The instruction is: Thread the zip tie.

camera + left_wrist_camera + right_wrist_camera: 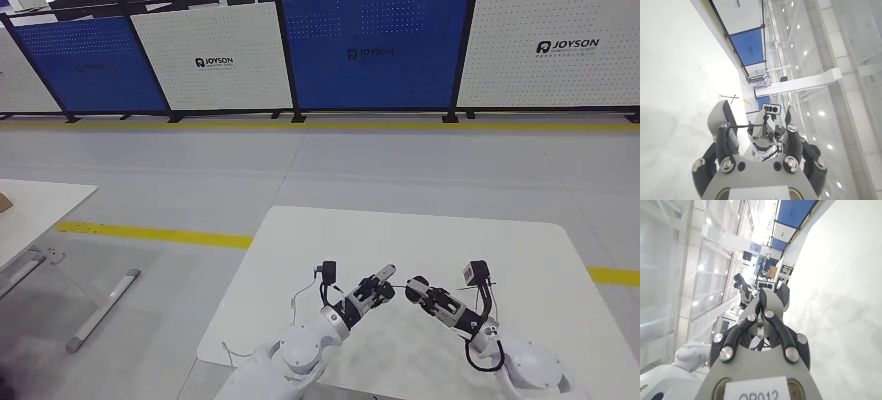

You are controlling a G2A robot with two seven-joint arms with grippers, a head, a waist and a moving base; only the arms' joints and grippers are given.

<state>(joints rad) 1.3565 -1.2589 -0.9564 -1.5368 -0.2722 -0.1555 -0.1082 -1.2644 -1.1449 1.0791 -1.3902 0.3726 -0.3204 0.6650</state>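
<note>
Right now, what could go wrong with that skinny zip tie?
1. The zip tie is thin, and only the shut right hand seems to hold it, so it may bend or slip.
2. Its free end rests against one finger of the open left hand, not in the middle of the gap, so closing could miss it.
3. The two hands are very close together and might bump.
</note>
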